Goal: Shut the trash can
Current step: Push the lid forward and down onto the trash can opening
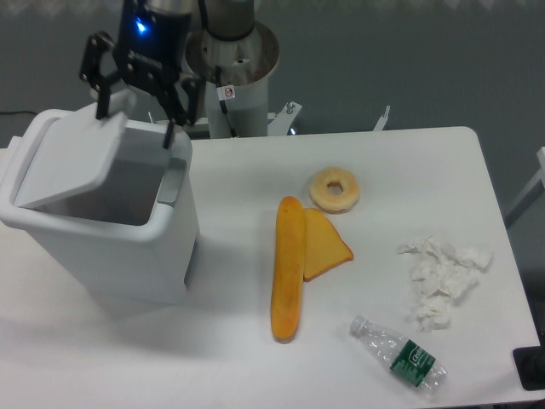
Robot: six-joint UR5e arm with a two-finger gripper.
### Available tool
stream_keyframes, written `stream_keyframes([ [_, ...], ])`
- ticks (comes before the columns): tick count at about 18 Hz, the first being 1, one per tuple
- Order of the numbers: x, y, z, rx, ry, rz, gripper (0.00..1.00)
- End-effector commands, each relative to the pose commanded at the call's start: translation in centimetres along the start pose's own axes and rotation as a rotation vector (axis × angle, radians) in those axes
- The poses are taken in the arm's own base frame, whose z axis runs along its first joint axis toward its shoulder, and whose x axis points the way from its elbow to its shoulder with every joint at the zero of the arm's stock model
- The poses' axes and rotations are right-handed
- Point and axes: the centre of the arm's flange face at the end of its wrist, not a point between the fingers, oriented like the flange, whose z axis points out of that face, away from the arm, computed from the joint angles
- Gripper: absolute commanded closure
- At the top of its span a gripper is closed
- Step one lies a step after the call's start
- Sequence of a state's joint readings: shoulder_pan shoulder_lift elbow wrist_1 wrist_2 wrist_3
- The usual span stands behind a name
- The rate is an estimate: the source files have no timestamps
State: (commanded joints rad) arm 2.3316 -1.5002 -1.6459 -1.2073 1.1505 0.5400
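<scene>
The table [255, 358], white, fills most of the frame and carries every loose item. The trash can [111, 230] — the largest object — stands at the left of the frame, its grey latch tab [172, 181] on the right-hand rim. Its lid [72, 162] is hinged along the left edge and slopes upward toward the upper right, covering roughly half of the opening, so the bin is judged partly closed, not yet shut. The gripper [136, 106], at the upper left of the frame, hangs over the raised free edge of the lid with its fingers spread apart; one finger sits at the lid's upper corner, seemingly touching it, a placement suited to pushing the panel down rather than grasping it. The remaining objects lie well apart from the bin, to the right: a long yellow baguette [288, 267] at centre, touching a wedge-shaped slice [325, 247]; a doughnut [334, 189] just above them; crumpled tissue [441, 277] at the right; and a plastic bottle [400, 354] at the lower right — none obstructs the lid's path.
</scene>
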Motion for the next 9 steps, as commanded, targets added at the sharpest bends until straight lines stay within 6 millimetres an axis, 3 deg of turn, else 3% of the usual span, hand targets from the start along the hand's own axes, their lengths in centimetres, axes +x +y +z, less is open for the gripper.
stream_keyframes([
  [9,-3.4,0.3,3.9,-0.073,-0.034,-0.017,0.0],
])
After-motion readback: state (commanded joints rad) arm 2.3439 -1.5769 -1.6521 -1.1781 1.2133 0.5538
